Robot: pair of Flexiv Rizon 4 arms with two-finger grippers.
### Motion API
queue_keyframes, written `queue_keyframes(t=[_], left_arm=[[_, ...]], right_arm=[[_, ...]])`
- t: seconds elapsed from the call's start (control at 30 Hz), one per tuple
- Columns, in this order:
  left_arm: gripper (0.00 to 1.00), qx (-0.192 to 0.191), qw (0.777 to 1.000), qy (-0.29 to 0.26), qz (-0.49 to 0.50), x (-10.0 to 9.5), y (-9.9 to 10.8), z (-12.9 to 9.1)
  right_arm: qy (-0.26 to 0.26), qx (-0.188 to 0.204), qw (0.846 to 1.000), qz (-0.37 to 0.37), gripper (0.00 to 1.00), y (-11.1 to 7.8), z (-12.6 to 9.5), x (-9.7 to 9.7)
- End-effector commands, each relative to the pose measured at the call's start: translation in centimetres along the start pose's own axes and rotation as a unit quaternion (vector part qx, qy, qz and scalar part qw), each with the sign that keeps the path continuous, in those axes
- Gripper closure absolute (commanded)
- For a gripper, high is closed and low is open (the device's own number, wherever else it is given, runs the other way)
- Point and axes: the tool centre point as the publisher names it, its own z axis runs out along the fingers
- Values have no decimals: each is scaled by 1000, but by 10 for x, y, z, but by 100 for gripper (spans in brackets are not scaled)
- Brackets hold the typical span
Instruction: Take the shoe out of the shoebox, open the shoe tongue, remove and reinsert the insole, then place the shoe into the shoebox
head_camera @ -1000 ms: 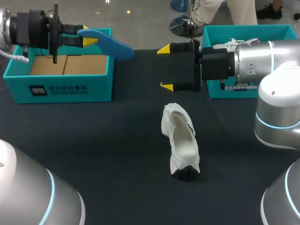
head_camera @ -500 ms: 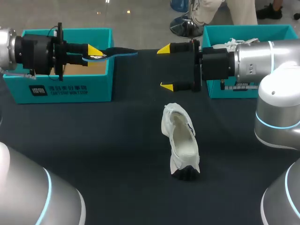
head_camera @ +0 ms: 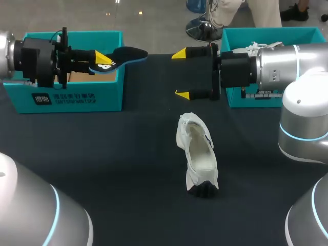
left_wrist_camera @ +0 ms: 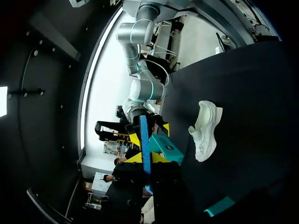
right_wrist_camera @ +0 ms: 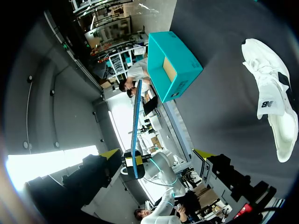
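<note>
A white shoe point(head_camera: 198, 154) lies on the dark table top, its opening facing up; it also shows in the left wrist view point(left_wrist_camera: 204, 130) and in the right wrist view point(right_wrist_camera: 270, 105). My left gripper point(head_camera: 101, 59) is shut on the heel end of a blue insole point(head_camera: 127, 54), held in the air over the corner of the left teal shoebox point(head_camera: 64, 97). The insole points toward my right gripper point(head_camera: 180, 74), which stands wide open and holds nothing. The insole appears edge-on in both wrist views point(left_wrist_camera: 144, 137) point(right_wrist_camera: 135, 126), ahead of the right gripper point(right_wrist_camera: 156, 154).
A second teal shoebox point(head_camera: 266, 36) at the back right holds another white shoe and sits behind my right arm. The left box shows a bare cardboard floor. Dark table surrounds the shoe on all sides.
My left wrist has turned, rolling the insole from its blue face through edge-on to its dark top face, and has come slightly lower and rightward. The right arm and the shoe have not moved.
</note>
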Motion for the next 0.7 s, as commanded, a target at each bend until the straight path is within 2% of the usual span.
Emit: queue_keyframes(t=[0.03, 0.13, 0.2, 0.33, 0.5, 0.7], left_arm=[[100, 1, 1000, 0, 1, 0, 1, 0], [100, 1, 1000, 0, 1, 0, 1, 0], [100, -2, 999, 21, 24, 2, -8, 4], [100, -4, 998, 22, 52, 3, -23, 10], [100, 1, 998, 0, 66, 0, -45, 20], [100, 14, 996, 2, 83, 2, -70, 37]], right_arm=[[-1, -1, 1000, 1, 0, 0, 2, 0], [-1, -1, 1000, 1, 0, 0, 2, 0], [-1, -1, 1000, 1, 0, 0, 2, 0], [-1, -1, 1000, 1, 0, 0, 2, 0], [-1, -1, 1000, 1, 0, 0, 2, 0], [-1, -1, 1000, 1, 0, 0, 2, 0]])
